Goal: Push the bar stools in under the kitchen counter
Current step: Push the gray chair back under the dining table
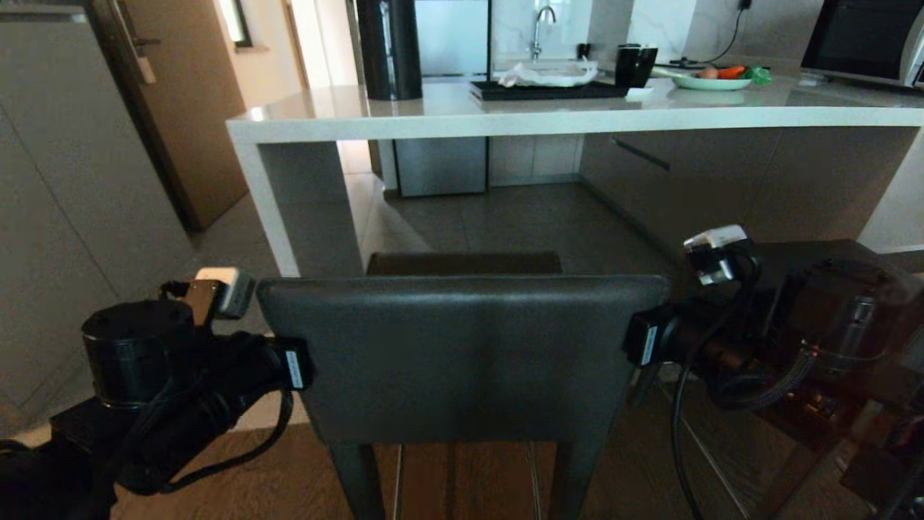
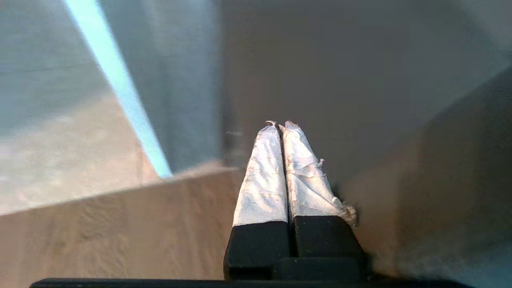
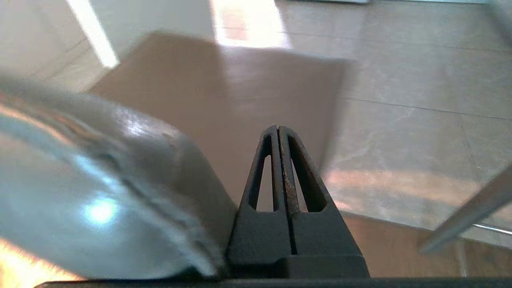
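Observation:
One bar stool stands right in front of me in the head view, its dark grey backrest [image 1: 462, 354] close and its dark seat [image 1: 462, 263] pointing at the kitchen counter [image 1: 505, 115]. The stool is short of the pale slab. My left arm [image 1: 216, 375] reaches to the backrest's left edge and my right arm [image 1: 722, 339] to its right edge. The left gripper [image 2: 280, 125], with white-wrapped fingers, is shut and empty beside a dark surface. The right gripper [image 3: 279, 129] is shut and empty next to the glossy grey backrest [image 3: 100, 180], above the seat [image 3: 240, 88]. A dark flat shape [image 1: 823, 253] shows behind the right arm.
The counter's white side panel [image 1: 289, 209] stands left of the opening. On the top are a black cylinder [image 1: 390, 47], a black tray [image 1: 545, 90], a black mug [image 1: 635, 65] and a plate of vegetables [image 1: 711, 78]. A brown door [image 1: 188, 108] is at the left.

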`<state>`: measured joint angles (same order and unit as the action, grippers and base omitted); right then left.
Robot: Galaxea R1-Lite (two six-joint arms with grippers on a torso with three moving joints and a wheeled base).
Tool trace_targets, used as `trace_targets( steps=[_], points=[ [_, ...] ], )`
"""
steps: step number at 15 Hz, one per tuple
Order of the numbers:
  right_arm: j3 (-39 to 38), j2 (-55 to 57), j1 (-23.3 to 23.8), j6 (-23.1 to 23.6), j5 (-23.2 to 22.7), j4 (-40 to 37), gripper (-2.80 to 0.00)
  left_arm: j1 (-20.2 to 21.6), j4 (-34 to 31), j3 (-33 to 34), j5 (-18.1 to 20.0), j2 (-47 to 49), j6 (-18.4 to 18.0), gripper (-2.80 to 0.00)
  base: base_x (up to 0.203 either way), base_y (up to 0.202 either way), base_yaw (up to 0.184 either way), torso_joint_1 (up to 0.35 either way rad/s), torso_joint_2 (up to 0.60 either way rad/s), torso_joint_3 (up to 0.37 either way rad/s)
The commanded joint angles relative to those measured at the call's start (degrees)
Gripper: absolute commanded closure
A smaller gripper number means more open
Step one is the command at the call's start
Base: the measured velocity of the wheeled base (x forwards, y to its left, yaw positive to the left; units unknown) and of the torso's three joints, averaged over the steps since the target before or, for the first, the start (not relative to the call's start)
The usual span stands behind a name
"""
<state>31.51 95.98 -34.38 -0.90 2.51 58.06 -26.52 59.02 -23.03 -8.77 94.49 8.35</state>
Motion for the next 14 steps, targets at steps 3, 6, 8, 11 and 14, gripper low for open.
trace_targets(
  steps=[3, 6, 8, 11, 14],
  points=[
    [0.05, -0.27, -0.33, -0.07, 0.04, 0.3, 0.0, 1.32, -0.05, -1.57, 0.07, 2.49, -0.04, 0.0, 0.0, 0.0, 0.0, 0.0, 0.0, 0.0],
    [0.28, 0.01, -0.2, -0.24, 0.02, 0.3, 0.0, 0.96, 0.04, -0.84, -0.11, 1.64, -0.09, 0.0, 0.0, 0.0, 0.0, 0.0, 0.0, 0.0],
    [1.53, 1.72, 0.37, -0.33, -0.19, 0.3, 0.0, 0.86, 0.03, 0.21, -0.15, -0.21, -0.18, 0.0, 0.0, 0.0, 0.0, 0.0, 0.0, 0.0],
    [6.27, 4.78, 1.61, -0.33, 0.27, 0.3, 0.0, 1.21, 0.04, 1.1, -2.55, -0.92, 0.0, 0.0, 0.0, 0.0, 0.0, 0.0, 0.0, 0.0],
    [8.13, 5.7, 2.2, -0.33, 2.96, 0.3, 0.0, 1.82, 0.04, 1.15, -2.66, -1.33, -0.09, 0.0, 0.0, 0.0, 0.0, 0.0, 0.0, 0.0]
  ],
)
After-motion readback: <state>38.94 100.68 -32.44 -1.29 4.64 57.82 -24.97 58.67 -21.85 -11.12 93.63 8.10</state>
